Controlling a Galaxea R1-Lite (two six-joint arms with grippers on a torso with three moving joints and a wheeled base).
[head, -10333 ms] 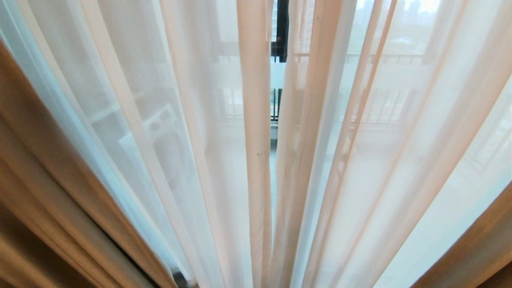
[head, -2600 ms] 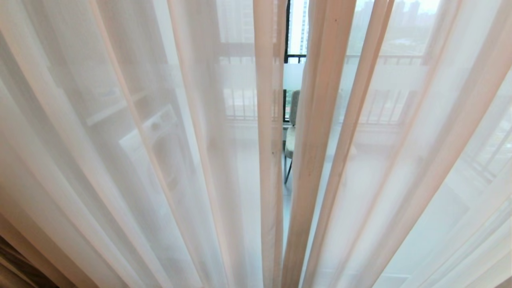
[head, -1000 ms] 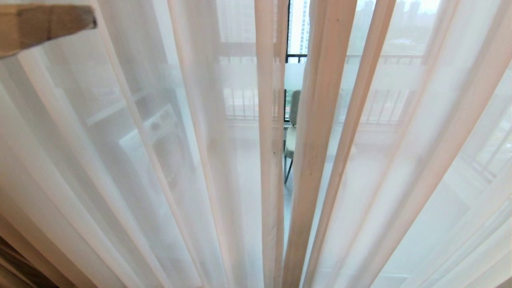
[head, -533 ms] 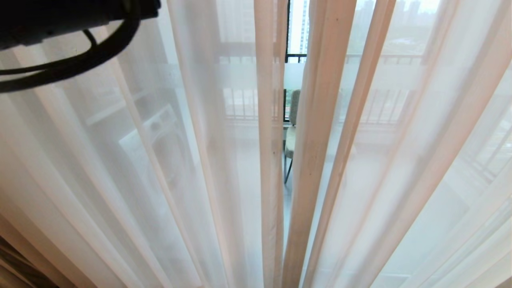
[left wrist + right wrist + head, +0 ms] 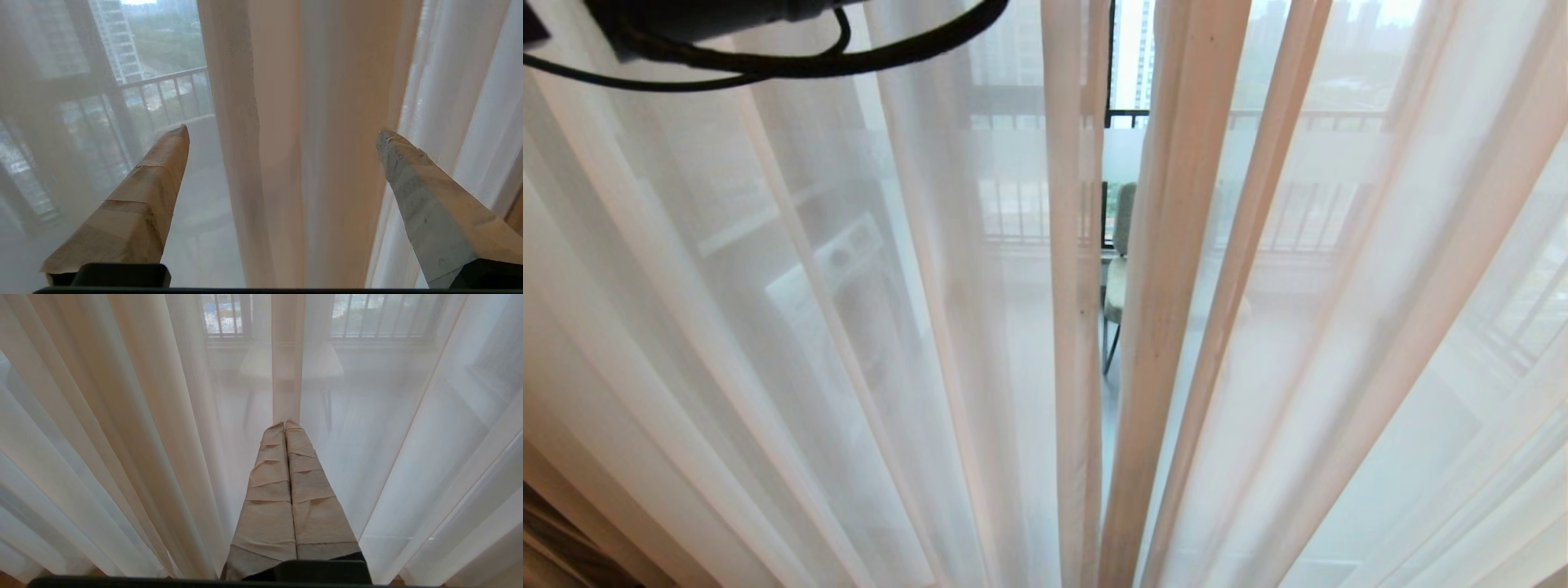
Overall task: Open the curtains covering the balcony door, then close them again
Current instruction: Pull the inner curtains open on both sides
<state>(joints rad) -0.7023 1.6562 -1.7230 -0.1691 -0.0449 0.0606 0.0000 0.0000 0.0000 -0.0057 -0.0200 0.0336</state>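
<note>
I'm holding the left gripper wide apart, its fingers straddling a fold of the curtains without pinching it. The right gripper is sitting with fingers pressed together, empty, facing the sheer cloth.

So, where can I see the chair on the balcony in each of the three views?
Head view: the chair shows through the narrow gap between the two sheer curtains, near the centre.
Left wrist view: not in it; only a curtain fold between the left gripper fingers, open.
Right wrist view: faint behind the sheer, just beyond the right gripper, shut.
Shared landmark: the balcony railing, seen in all three views.
</note>
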